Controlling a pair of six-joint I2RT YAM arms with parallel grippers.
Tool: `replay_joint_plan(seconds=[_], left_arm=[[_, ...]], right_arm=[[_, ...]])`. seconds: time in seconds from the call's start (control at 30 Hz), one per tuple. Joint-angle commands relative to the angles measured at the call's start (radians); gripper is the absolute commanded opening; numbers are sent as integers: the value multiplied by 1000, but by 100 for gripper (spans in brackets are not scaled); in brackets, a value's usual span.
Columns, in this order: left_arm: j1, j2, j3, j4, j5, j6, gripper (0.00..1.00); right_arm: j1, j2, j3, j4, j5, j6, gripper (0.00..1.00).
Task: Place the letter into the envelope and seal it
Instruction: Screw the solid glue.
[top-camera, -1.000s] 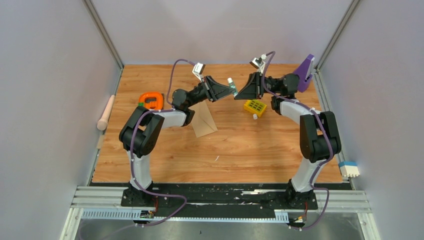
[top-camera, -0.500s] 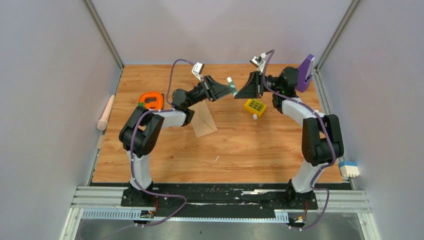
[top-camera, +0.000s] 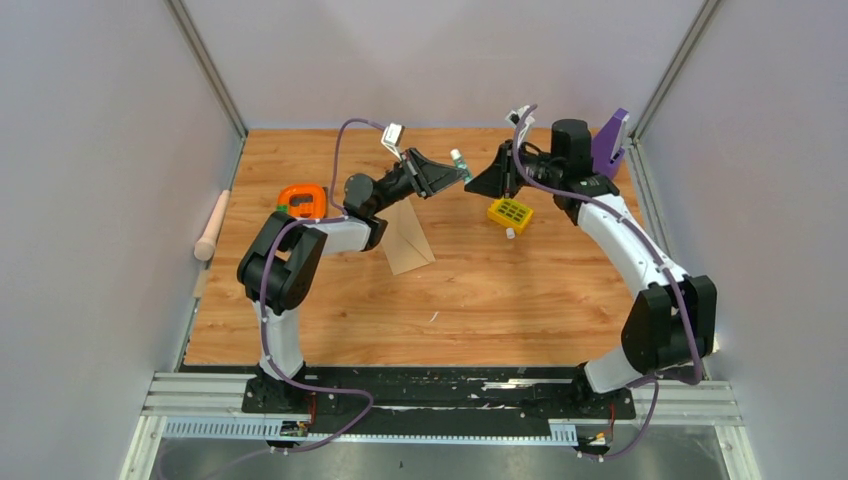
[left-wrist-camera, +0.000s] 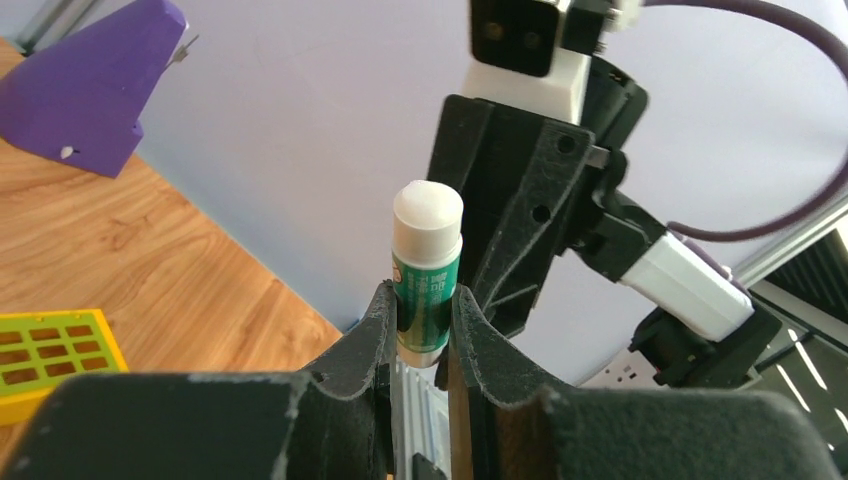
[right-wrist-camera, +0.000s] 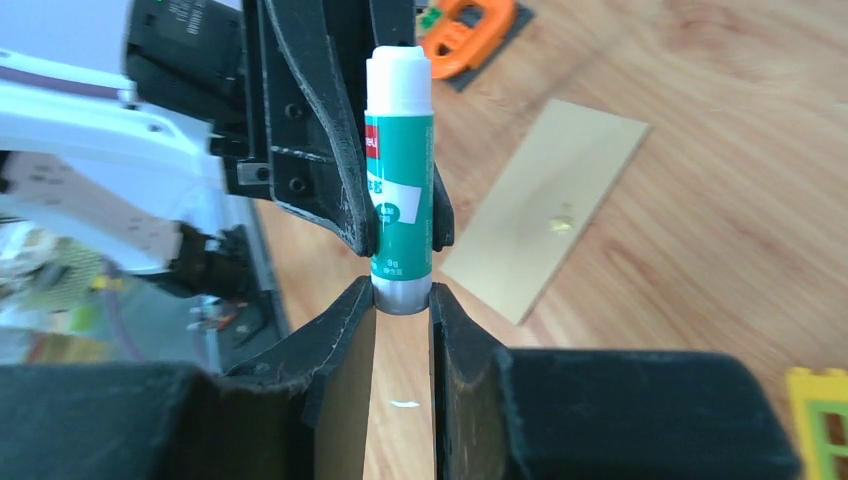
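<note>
Here left pincer (left-wrist-camera: 422, 308) and right pincer (right-wrist-camera: 402, 298) both clamp the glue stick (right-wrist-camera: 401, 170).

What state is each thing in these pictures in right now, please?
glue stick: capped, held in the air between the two grippers.
left gripper: shut on the glue stick.
right gripper: shut on the glue stick's lower end, as far as its wrist view shows.
envelope: lying flat, untouched; flap position cannot be told.
</note>
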Motion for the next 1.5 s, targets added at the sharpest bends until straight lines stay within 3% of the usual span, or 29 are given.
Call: replay_joint_plan(seconds=[0.0,0.23,0.5,0.57,0.67,0.77,0.9,1.0,1.13,1.33,1.47], left_arm=[[-11,-35,-5,-21,80,41,0],[-11,-38,-7,-33,83,52,0],[-7,-30,-10,-42,81,61,0],[-7,-31,-11,-45,81,63,0],[-3,-33,-15,-45,83,68,0],[10,-44,-16,-61,96,86,0],[40,-58,-18,-87,142,142,0],[65,-66,-21,-113,205,215,0],[114,-81,-39,-188,290,342,0],[208,-92,-31,-242,436,442,0],[235,-111,-26,-303,561,519,0]], right_arm=[[74,-80,41,-79,378,-259,3],[277,-85,46,-124,776,-453,5],[554,5,51,-51,1395,-769,13],[598,32,42,-11,1479,-819,20],[633,48,48,-12,1528,-831,41],[627,2,73,-96,1420,-790,64],[548,-102,147,-330,1054,-693,83],[424,-162,205,-492,717,-658,85],[275,-272,159,-577,494,-699,89],[99,-319,37,-638,368,-735,90],[58,-252,-36,-670,386,-751,85]])
